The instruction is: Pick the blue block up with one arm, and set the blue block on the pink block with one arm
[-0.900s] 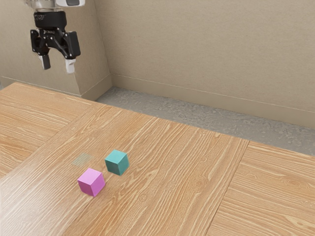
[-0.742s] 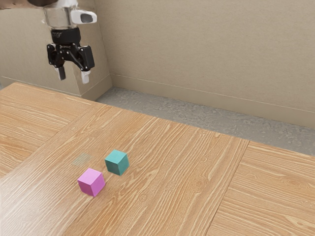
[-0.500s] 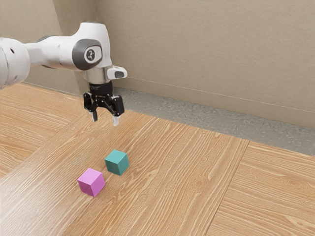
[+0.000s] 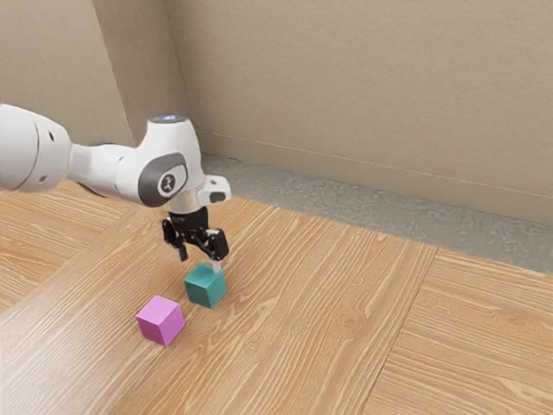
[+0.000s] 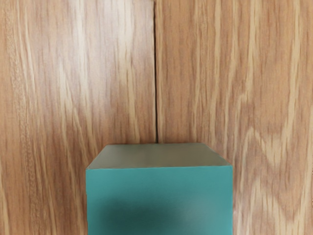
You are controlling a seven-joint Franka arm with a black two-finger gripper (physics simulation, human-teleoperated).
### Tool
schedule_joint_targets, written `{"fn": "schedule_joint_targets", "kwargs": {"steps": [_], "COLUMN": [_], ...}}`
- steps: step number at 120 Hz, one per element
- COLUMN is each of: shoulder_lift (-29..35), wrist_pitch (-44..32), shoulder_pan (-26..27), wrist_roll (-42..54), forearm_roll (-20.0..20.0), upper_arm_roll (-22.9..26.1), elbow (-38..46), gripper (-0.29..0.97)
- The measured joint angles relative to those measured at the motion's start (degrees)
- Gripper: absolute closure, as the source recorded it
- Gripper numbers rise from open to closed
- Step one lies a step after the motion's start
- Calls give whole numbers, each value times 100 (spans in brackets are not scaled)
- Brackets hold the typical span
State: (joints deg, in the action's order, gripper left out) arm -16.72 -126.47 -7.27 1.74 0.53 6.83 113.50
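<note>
Blocks: one blue block [image 4: 206, 286], one pink block [image 4: 161, 320], apart on the table [image 4: 346, 303]; gripper [image 4: 199, 260] hangs spread wide just above the blue block

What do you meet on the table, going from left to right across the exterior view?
Pink block → blue block. The open gripper hangs over the blue block, so it is left out.
</note>
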Motion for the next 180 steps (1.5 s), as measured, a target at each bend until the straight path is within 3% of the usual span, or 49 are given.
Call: {"fn": "schedule_joint_targets", "kwargs": {"steps": [30, 80, 146, 164, 180], "shoulder_lift": [13, -172, -152, 500, 1747], "wrist_pitch": [-625, -784, -799, -587, -304], "shoulder_pan": [-3, -9, -13, 1, 10], "wrist_roll": [239, 492, 512, 439, 340], "forearm_roll": [17, 23, -189, -153, -128], "upper_arm_roll": [37, 88, -83, -98, -86], "elbow": [400, 624, 562, 587, 1453], "gripper": [0, 0, 32, 35, 35]}}
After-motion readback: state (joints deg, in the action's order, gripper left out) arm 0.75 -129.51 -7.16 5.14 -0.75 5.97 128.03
